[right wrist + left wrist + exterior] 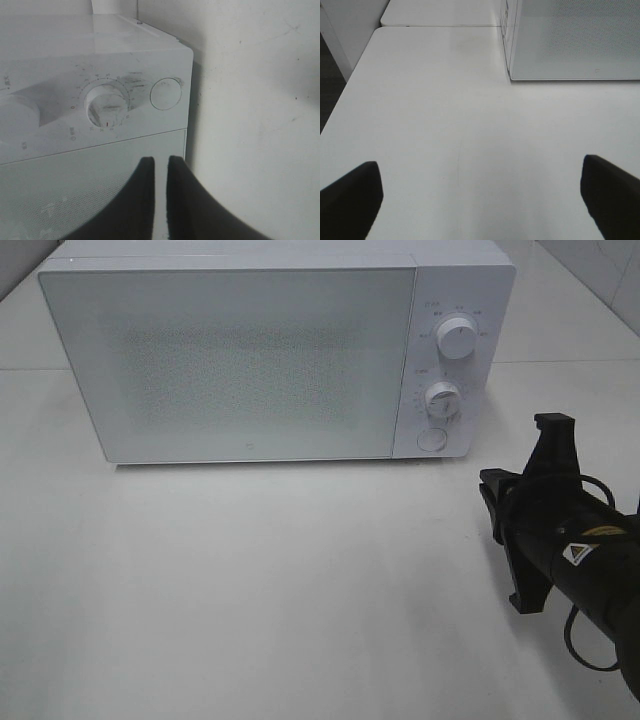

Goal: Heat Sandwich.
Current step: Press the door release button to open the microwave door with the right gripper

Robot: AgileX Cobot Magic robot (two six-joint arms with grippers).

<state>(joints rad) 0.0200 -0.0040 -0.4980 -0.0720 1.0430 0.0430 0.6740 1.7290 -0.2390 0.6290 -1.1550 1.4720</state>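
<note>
- Broadly, the white table [250,590] is the biggest thing in view, and the microwave [490,300] stands toward its back.
- The microwave's door [240,360] is closed. Its speckled panel is too cloudy to show what is inside.
- The right gripper [160,162] hangs in front of the microwave's control side, just off that front corner. Its two black fingers are drawn almost together with only a thin slit between them, and they hold nothing.
- The left gripper [480,200] is off the microwave's other front corner and well back from it. Its fingers are spread wide over bare table and are empty.
- On the microwave's control strip, beside the door, an upper knob [458,340] sits above a lower knob [441,400].
- A round button [432,439] sits below the lower knob, at the foot of that strip. It probably releases the door.
- The sandwich shows in none of the views, on the table or in either gripper. It may be behind the microwave's door, but I cannot tell.
- By my judgement, a sandwich is light, soft and easily crushed, and its filling slips out under pressure.
- It would be best carried by the rim of whatever dish it sits on. Failing that, a gentle hold across the firmer crust edges, kept level, should do.
</note>
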